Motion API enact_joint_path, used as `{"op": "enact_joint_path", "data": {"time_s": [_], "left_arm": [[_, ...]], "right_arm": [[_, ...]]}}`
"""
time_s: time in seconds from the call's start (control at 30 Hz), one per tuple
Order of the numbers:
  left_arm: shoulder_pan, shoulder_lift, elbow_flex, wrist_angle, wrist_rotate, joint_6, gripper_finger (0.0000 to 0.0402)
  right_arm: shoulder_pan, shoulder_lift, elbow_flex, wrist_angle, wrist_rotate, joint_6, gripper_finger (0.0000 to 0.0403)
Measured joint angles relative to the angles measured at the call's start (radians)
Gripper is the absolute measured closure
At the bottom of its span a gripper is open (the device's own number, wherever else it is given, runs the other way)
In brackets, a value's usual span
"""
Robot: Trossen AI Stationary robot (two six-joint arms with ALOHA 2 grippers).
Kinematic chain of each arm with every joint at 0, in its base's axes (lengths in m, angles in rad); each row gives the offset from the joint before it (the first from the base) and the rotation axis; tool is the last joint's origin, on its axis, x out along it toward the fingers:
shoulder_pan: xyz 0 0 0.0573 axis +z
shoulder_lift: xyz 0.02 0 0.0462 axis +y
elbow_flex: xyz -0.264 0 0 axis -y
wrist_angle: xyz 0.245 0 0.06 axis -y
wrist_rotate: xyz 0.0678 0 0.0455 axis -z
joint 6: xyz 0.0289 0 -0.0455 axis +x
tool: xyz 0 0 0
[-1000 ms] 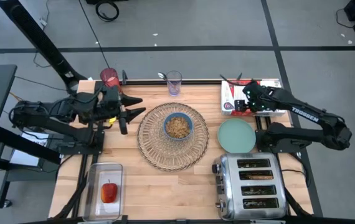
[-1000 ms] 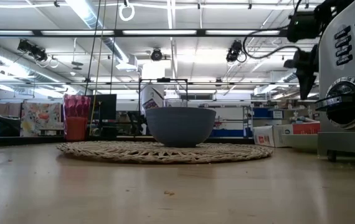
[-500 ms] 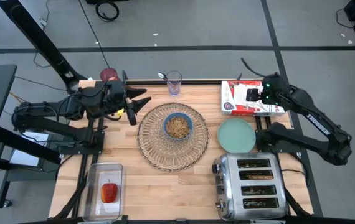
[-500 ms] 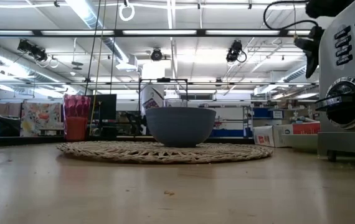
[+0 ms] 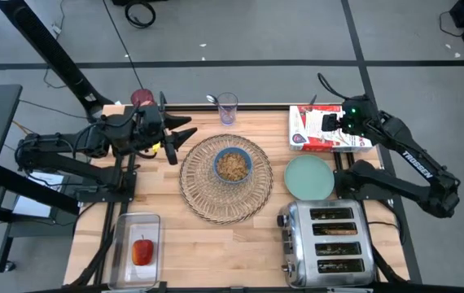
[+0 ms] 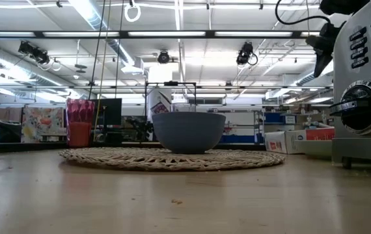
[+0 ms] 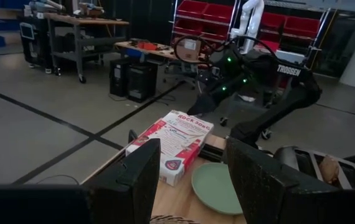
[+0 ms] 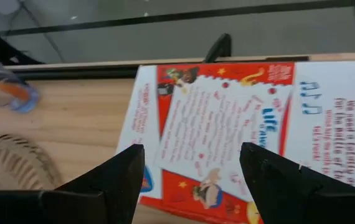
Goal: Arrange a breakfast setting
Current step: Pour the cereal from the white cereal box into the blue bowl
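Note:
The round woven placemat (image 5: 226, 177) lies mid-table with the blue bowl (image 5: 233, 165) of cereal standing on it. The mint-green plate (image 5: 309, 177) lies to its right. The red apple (image 5: 142, 251) sits in a clear tub at the near left. The red-filled glass (image 5: 142, 99) stands at the far left. The orange-handled spoon (image 8: 15, 92) stands in a clear glass (image 5: 227, 107). My left gripper (image 5: 180, 138) is open and empty, left of the placemat. My right gripper (image 5: 327, 126) is open above a cereal box (image 5: 330, 129).
The chrome four-slot toaster (image 5: 327, 242) stands at the near right, close to the plate, with something brown in its slots. The cereal box lies flat at the far right corner. Bare wood lies between the clear tub (image 5: 137, 248) and the toaster.
My left gripper has swung toward the table's far edge, staying open, left of the placemat. My right gripper has risen and gone a little toward the far right over the cereal box. The things on the table have stayed where they were.

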State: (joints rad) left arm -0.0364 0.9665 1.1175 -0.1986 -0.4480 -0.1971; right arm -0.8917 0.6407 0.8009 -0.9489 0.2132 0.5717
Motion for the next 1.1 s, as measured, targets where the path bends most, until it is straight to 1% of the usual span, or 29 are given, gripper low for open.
{"op": "enact_joint_path", "data": {"time_s": [0.2,0.4,0.6,0.7,0.77,0.8,0.9,1.0,1.1], "left_arm": [[0.0,0.0,0.0,0.0,0.0,-0.001,0.0212],[0.0,0.0,0.0,0.0,0.0,0.0,0.0212],[0.0,0.0,0.0,0.0,0.0,0.0,0.0212],[0.0,0.0,0.0,0.0,0.0,0.0,0.0212],[0.0,0.0,0.0,0.0,0.0,-0.001,0.0212],[0.0,0.0,0.0,0.0,0.0,0.0,0.0212],[0.0,0.0,0.0,0.0,0.0,0.0,0.0212],[0.0,0.0,0.0,0.0,0.0,0.0,0.0212],[0.0,0.0,0.0,0.0,0.0,0.0,0.0212]], "right_arm": [[0.0,0.001,0.0,0.037,-0.102,-0.048,0.0135],[0.0,0.001,0.0,0.114,-0.096,-0.12,0.0135],[0.0,0.0,0.0,0.118,-0.237,-0.118,0.0135],[0.0,0.0,0.0,0.118,-0.242,-0.053,0.0135],[-0.001,0.001,0.006,0.108,-0.212,-0.016,0.0135],[-0.003,0.002,0.019,0.082,-0.179,-0.018,0.0135],[-0.02,0.008,0.076,-0.062,-0.053,-0.019,0.0136],[-0.046,-0.002,0.101,-0.204,0.064,0.038,0.0136],[-0.093,-0.019,0.086,-0.325,0.102,0.092,0.0136]]}}
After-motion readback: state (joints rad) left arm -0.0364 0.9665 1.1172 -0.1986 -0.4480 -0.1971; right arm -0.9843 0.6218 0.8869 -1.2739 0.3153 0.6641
